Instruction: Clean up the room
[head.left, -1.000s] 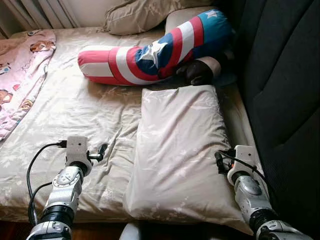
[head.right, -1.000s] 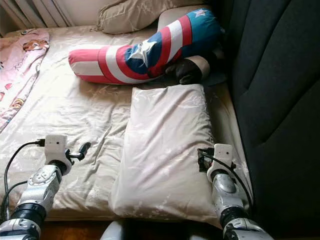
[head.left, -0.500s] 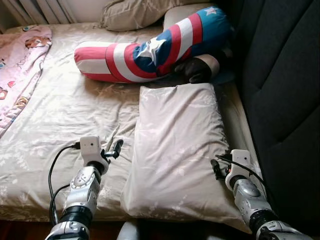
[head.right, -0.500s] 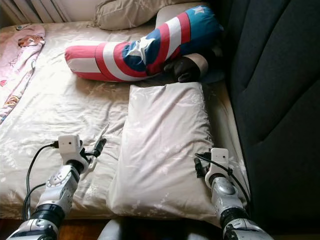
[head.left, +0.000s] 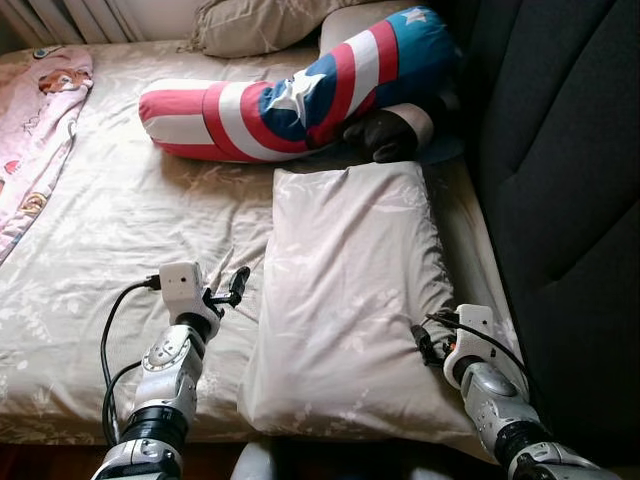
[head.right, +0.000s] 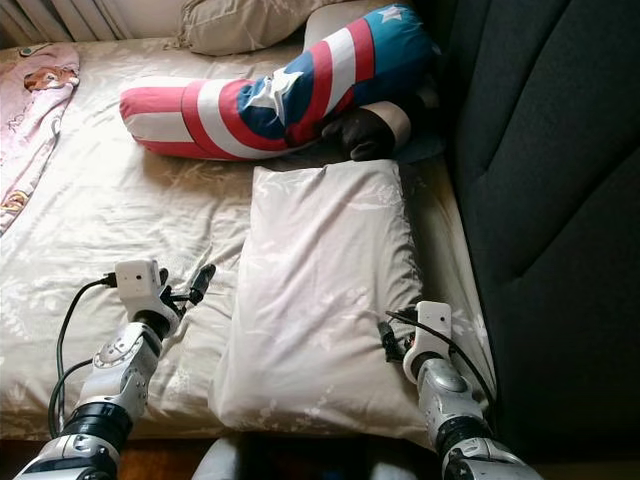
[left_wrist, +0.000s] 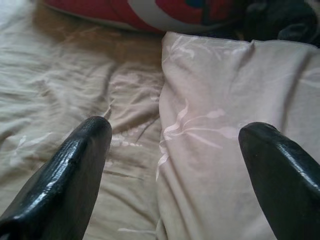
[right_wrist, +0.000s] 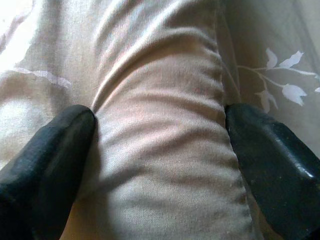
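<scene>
Two grippers now at beige pillow (head.left: 350, 290), which lies on bed sheet (head.left: 130, 230) beside dark headboard (head.left: 570, 200). Left gripper (head.left: 233, 287) has moved in from out on sheet to pillow's left edge since a second ago; fingers spread wide, edge between them, not touching yet. Right gripper (right_wrist: 160, 150) pressed into right edge, fabric bunched between fingers, not yet clamped on it. Judgement: two-handed lift nearly set up; both still must close. Striped bolster (head.left: 290, 90) beyond, untouched.

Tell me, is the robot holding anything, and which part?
The right gripper is open around the beige pillow's right side edge, not yet holding it. The left gripper is open at the pillow's left edge, holding nothing.
</scene>
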